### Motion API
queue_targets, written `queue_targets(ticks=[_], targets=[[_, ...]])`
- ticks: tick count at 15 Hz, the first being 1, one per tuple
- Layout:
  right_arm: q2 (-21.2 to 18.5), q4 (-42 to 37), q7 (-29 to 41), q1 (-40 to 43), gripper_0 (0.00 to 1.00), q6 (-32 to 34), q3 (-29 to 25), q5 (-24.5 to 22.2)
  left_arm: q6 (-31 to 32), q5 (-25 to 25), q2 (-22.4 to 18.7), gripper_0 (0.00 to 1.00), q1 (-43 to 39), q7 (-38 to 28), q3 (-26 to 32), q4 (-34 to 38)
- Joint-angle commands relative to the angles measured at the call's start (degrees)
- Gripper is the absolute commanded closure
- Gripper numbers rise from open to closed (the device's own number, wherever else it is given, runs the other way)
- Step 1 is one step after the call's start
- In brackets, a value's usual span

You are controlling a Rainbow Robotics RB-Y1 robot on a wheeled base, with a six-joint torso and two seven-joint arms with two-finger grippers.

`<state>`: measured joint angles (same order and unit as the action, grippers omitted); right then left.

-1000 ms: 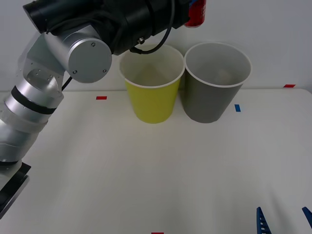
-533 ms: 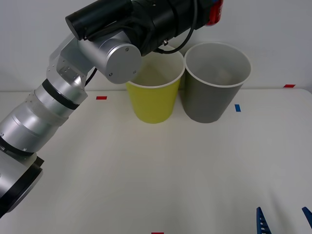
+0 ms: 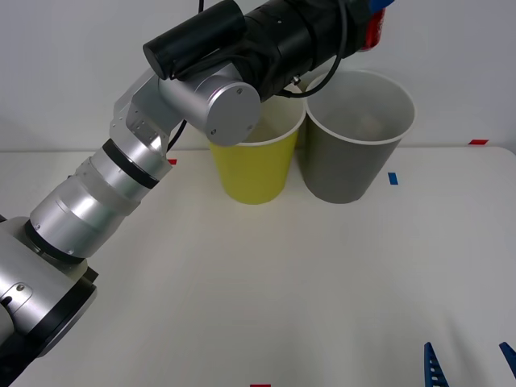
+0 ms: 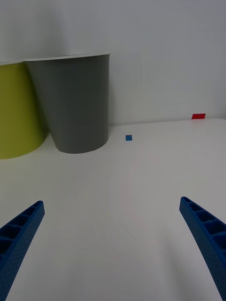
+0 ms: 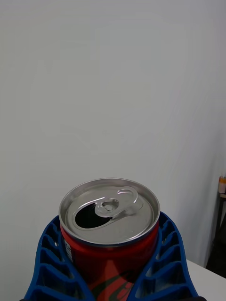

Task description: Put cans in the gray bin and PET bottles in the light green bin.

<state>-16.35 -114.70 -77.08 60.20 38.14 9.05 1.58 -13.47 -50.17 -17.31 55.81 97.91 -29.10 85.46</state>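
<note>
A small red can (image 5: pixel 109 235) with an opened silver top sits between the blue fingers (image 5: pixel 44 263) of my left gripper (image 5: pixel 110 265), which is shut on it. In the front view the can (image 3: pixel 373 31) is held high, above the rim of the gray bin (image 3: pixel 355 137). To the left of that bin and touching it stands the light green bin (image 3: pixel 254 165), partly behind my left arm. My right gripper (image 4: pixel 113 249) is open and empty, low over the table's near right; the gray bin (image 4: pixel 75 103) and the light green bin (image 4: pixel 19 113) stand beyond it.
Small red tape marks (image 3: pixel 478 142) and a blue tape mark (image 3: pixel 393 178) lie on the white table (image 3: pixel 266 298). A pale wall stands right behind the bins. My left arm (image 3: pixel 121 185) stretches across the table's left side.
My left arm has swung to the right with the can, carrying it from above the gap between the bins to above the gray bin. The right gripper has stayed still.
</note>
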Motion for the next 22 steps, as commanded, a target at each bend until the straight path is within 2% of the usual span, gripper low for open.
queue_targets(ticks=[1,4,6,7,12,22], targets=[[0.00,0.00,0.00,0.00,0.00,0.00,0.00,0.00,0.02,0.60,0.79,1.00,0.00,0.61,0.00,-1.44],[0.00,0.00,0.00,0.00,0.00,0.00,0.00,0.00,3.09,1.83,3.07,1.00,0.00,1.58,-0.44,-3.63],[0.00,0.00,0.00,0.00,0.00,0.00,0.00,0.00,9.86,2.27,3.86,1.00,0.00,1.93,-3.42,-7.32],[0.00,0.00,0.00,0.00,0.00,0.00,0.00,0.00,10.83,2.35,4.21,1.00,0.00,1.93,-3.78,-7.85],[0.00,0.00,0.00,0.00,0.00,0.00,0.00,0.00,10.83,2.27,5.27,1.00,0.00,1.49,-6.24,-7.94],[0.00,0.00,0.00,0.00,0.00,0.00,0.00,0.00,10.83,2.79,5.53,1.00,0.00,2.46,-6.24,-8.47]])
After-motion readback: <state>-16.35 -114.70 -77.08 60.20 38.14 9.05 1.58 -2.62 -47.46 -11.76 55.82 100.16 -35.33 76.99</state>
